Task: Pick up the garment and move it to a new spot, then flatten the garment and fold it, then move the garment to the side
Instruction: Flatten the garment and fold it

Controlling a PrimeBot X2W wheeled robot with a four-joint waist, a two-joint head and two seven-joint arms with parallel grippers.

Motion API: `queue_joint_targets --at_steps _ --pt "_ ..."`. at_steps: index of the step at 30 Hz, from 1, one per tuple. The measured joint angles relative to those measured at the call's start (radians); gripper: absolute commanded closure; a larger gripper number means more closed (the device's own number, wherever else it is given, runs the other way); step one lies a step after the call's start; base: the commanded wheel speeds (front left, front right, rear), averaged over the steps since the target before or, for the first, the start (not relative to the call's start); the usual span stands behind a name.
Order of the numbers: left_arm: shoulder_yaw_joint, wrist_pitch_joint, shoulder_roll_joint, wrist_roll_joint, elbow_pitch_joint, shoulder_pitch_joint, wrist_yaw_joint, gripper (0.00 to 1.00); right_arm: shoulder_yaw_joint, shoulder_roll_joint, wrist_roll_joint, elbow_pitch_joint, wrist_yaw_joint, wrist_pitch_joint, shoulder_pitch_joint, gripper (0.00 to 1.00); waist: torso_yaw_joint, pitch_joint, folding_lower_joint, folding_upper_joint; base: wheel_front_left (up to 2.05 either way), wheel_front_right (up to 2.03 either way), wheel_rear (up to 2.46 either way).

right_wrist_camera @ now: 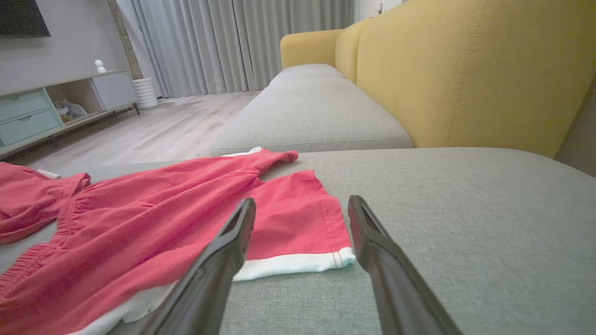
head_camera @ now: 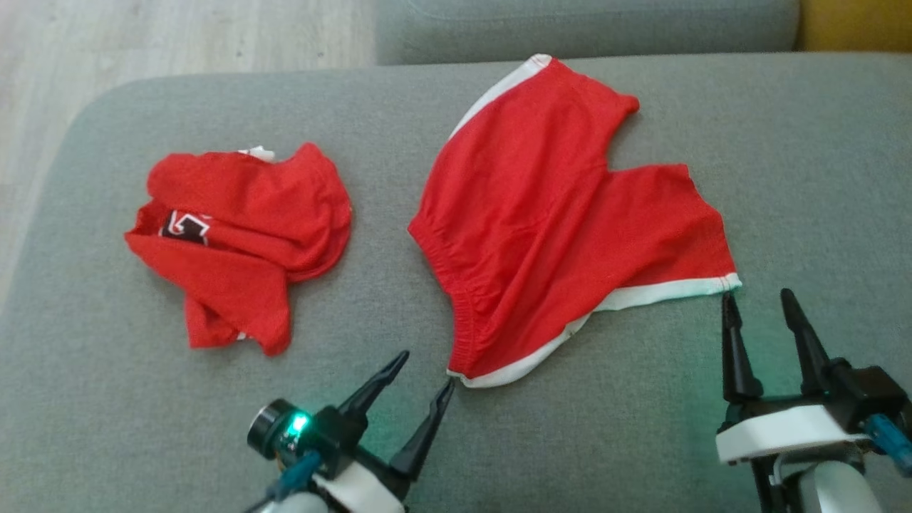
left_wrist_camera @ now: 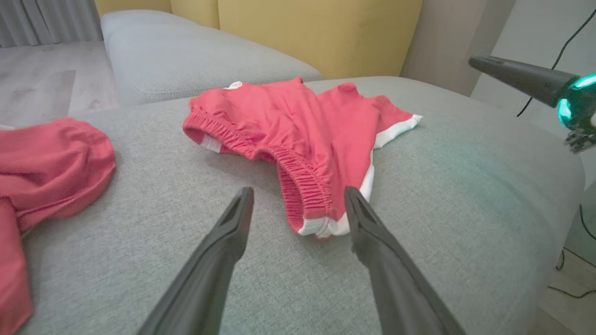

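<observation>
The garment [head_camera: 556, 214], red shorts with white trim and an elastic waistband, lies spread on the grey cushion [head_camera: 798, 178], its two legs pointing away to the back and right. My left gripper [head_camera: 426, 370] is open just short of the waistband's near corner [left_wrist_camera: 321, 225], holding nothing. My right gripper [head_camera: 757, 293] is open just below the white hem corner [right_wrist_camera: 342, 258] of the near leg, also holding nothing. In the left wrist view the shorts [left_wrist_camera: 302, 125] lie ahead of the fingers; in the right wrist view the shorts [right_wrist_camera: 153, 218] lie ahead and to the left.
A second red garment [head_camera: 242, 235] with a black-and-white patch lies crumpled on the cushion's left side. Another grey cushion [head_camera: 584, 25] and a yellow backrest [right_wrist_camera: 465, 70] stand behind. Wooden floor [head_camera: 142, 43] lies past the cushion's left edge. A cabinet [right_wrist_camera: 51, 107] stands across the room.
</observation>
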State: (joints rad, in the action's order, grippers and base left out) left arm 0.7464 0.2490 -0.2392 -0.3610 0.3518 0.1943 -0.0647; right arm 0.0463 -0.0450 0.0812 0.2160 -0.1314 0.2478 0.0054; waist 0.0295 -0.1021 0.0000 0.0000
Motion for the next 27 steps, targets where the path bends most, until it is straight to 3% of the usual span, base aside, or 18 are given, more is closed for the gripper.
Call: queue_joint_targets --at_steps 12,13,14,18,27 --pt "0.066 -0.027 0.044 -0.011 0.169 0.141 -0.05 0.03 0.015 0.0 -0.009 0.024 0.0 0.0 -0.048 0.0 -0.058 -0.092 0.0002 0.0 0.0 0.0 0.0" --pt "0.071 -0.027 0.046 -0.011 0.178 0.148 -0.051 0.82 0.016 0.0 -0.009 0.026 0.0 0.0 -0.053 0.0 -0.062 -0.098 0.0001 0.0 0.0 0.0 0.0" --pt "0.077 -0.027 0.049 -0.011 0.189 0.154 -0.051 1.0 0.016 0.0 -0.009 0.026 0.0 0.0 -0.061 0.0 -0.066 -0.104 0.0001 0.0 0.0 0.0 0.0" --pt "0.094 -0.026 0.057 -0.028 0.2 0.172 -0.059 1.0 0.024 0.0 -0.021 0.045 0.0 -0.017 -0.088 0.0 -0.071 -0.118 0.0002 0.0 0.0 0.0 0.0" --pt "0.073 -0.001 0.059 -0.019 0.179 0.217 -0.049 1.0 0.124 0.0 -0.053 0.195 0.0 -0.218 -0.223 0.0 -0.025 -0.122 0.0001 0.0 0.0 0.0 0.0"
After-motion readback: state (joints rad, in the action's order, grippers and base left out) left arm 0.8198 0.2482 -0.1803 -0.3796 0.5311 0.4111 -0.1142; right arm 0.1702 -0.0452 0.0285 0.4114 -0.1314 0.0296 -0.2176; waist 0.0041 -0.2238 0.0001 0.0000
